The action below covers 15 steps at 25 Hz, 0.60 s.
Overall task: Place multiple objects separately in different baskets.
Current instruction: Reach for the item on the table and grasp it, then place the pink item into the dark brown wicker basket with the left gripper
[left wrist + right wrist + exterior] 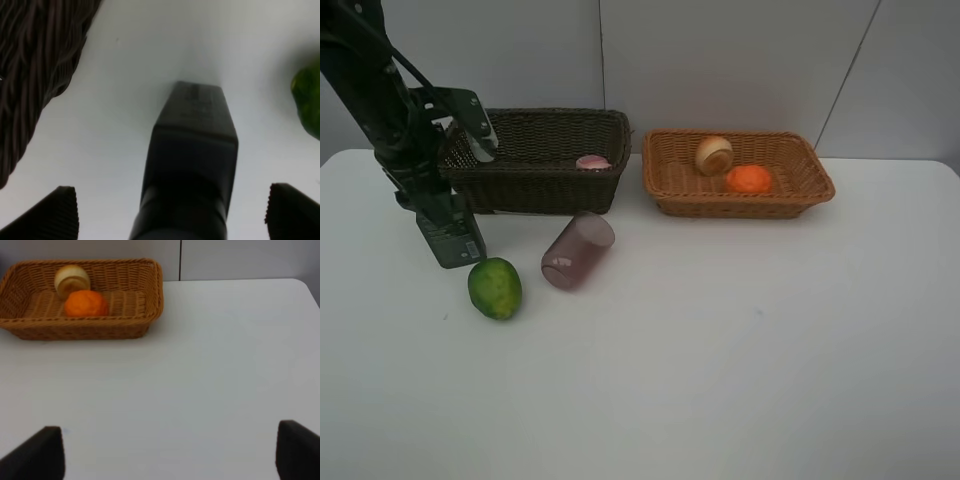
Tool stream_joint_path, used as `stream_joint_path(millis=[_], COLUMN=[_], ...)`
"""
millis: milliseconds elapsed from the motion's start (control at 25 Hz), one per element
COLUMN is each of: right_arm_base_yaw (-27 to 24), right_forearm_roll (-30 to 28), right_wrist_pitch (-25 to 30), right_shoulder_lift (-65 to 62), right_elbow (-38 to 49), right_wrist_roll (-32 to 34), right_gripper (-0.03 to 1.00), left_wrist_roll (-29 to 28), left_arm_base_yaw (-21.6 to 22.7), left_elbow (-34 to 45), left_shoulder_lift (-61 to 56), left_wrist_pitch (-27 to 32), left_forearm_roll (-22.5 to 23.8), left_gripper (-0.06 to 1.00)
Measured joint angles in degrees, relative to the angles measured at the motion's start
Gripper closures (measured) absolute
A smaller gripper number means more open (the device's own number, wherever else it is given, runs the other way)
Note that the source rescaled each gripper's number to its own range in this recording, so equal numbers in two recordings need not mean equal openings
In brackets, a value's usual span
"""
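Observation:
A dark green pump bottle (450,238) lies on the white table in front of the dark brown basket (545,190). My left gripper (435,205) hangs over it, open. In the left wrist view the bottle (192,150) lies between the two fingers (55,215) with a gap on each side. A green fruit (495,288) (307,102) rests just beside it. A purple cup (577,250) lies on its side nearby. A small pink item (592,162) is in the dark basket (30,65). My right gripper (172,455) is open and empty, out of the exterior view.
The light tan basket (740,205) (75,330) at the back right holds an orange (749,179) (86,303) and a yellowish fruit (714,154) (72,280). A white wall stands behind both baskets.

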Motion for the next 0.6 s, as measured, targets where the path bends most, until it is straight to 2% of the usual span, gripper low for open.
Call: stream_joint_path(millis=[400, 600], right_arm_base_yaw=[0.0, 0.0], right_forearm_roll=[0.0, 0.0], right_wrist_pitch=[0.0, 0.0], right_shoulder_lift=[0.0, 0.0], right_elbow=[0.0, 0.0], right_wrist_roll=[0.0, 0.0], right_gripper=[0.09, 0.09], left_wrist_roll=[0.07, 0.14], left_arm_base_yaw=[0.0, 0.0], left_elbow=[0.68, 3.43], left_shoulder_lift=[1.32, 1.41], left_wrist_pitch=[-2.36, -5.72], left_forearm_roll=[0.0, 0.0], left_gripper=[0.0, 0.0])
